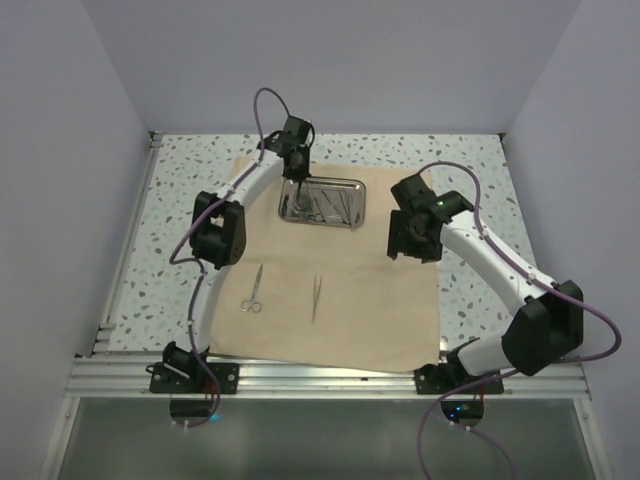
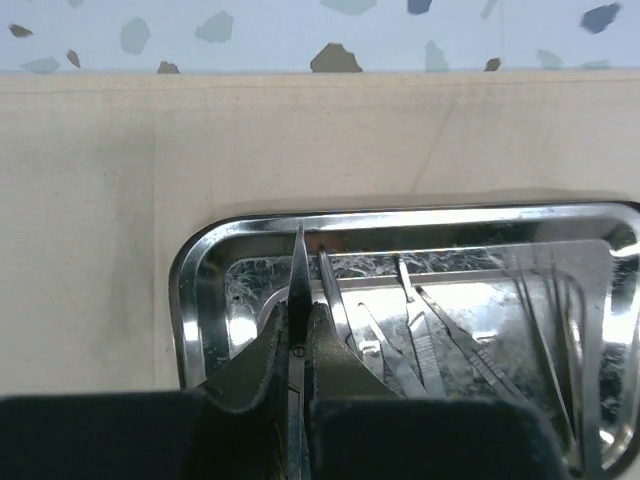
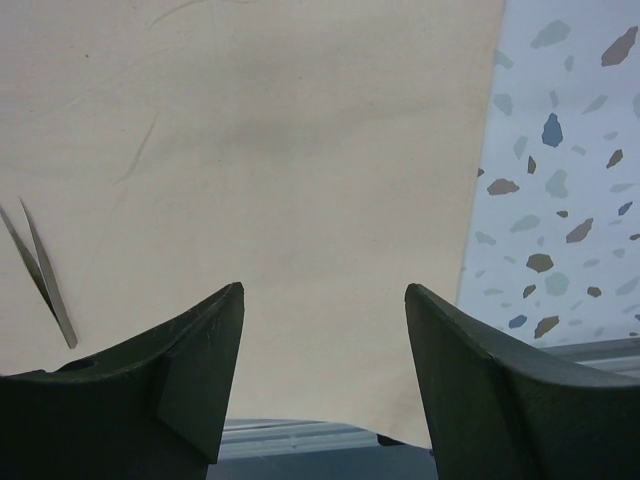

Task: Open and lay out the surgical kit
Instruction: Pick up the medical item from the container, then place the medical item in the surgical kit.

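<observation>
Two grippers: the left gripper (image 2: 297,338) is pinched tight on a pointed instrument (image 2: 299,262) inside the tray (image 2: 400,218); the right gripper (image 3: 322,300) stands spread, with nothing between its fingers.
Cloth material: the cloth (image 1: 370,300) is a tan, matte woven sheet, roughly rectangular and faintly creased, spread flat on the table (image 1: 170,290).
Table surface: pale terrazzo with dark and bluish flecks.
Tray shape: shiny steel, rectangular with rounded corners, a raised rim and a mirror-like floor; it sits on the far middle of the cloth.
Pointed instrument: thin bright steel tapering to a sharp tip, which pokes out beyond the dark fingertips toward the tray's far rim.
Loose instruments (image 2: 430,340): slender silver shafts lying crossed on the tray floor, just beside the left gripper.
Scissors (image 1: 251,291): thin and silver, with ring handles, flat on the near left of the cloth, well apart from both grippers.
Tweezers (image 1: 316,298): two narrow silver legs meeting at one end, flat on the cloth beside the scissors.
Right gripper position: above the cloth's right part, to the right of the tray.
</observation>
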Robot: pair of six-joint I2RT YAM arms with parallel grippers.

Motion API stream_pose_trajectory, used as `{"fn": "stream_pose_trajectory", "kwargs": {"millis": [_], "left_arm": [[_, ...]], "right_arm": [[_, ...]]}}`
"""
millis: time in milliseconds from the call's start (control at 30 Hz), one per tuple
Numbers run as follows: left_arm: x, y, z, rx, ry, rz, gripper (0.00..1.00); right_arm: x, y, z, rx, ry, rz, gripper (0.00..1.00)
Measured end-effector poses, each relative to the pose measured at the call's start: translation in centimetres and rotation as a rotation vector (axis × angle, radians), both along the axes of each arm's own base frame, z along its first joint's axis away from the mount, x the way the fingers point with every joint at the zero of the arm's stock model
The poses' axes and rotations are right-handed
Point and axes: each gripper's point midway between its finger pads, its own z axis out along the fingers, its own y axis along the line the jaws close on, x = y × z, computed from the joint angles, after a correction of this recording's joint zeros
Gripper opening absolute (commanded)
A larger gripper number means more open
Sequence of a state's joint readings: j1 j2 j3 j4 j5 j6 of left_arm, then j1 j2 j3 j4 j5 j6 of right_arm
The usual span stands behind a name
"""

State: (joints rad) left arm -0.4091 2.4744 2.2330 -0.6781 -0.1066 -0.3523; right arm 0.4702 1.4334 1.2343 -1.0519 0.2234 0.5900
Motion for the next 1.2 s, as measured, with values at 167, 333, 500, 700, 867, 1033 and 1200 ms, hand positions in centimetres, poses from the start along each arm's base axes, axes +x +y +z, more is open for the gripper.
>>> {"fn": "stream_pose_trajectory", "kwargs": {"millis": [167, 333, 500, 700, 867, 1033, 1200], "left_arm": [[-1.0, 0.1, 7.6, -0.043, -0.093, -0.013, 0.0], [-6.8, 1.9, 15.6, -0.07, -0.192, -0.017, 0.0], [-15.5, 4.2, 13.9, -0.044, -0.148, -0.033, 0.0], [-23.3, 8.0, 4.7, 0.072, 0.07, -0.007, 0.0], [-26.5, 9.8, 2.5, 0.097, 0.124, 0.025, 0.0], [-27.2, 9.6, 1.9, 0.067, 0.123, 0.051, 0.0], [-28.0, 9.0, 1.2, 0.052, 0.138, 0.054, 0.48]], "right_arm": [[0.0, -0.1, 1.2, 0.015, -0.033, -0.001, 0.7], [-0.4, 0.1, 2.9, 0.051, -0.064, 0.001, 0.94], [-3.0, 0.1, 5.0, 0.129, -0.068, -0.004, 0.98], [-8.6, -2.2, 6.7, 0.181, -0.115, 0.008, 0.98], [-12.2, -4.4, 5.3, 0.172, -0.137, 0.0, 0.98], [-13.7, -5.1, 3.5, 0.157, -0.087, -0.027, 0.98], [-13.6, -5.1, 3.6, 0.166, -0.1, -0.072, 0.98]]}}
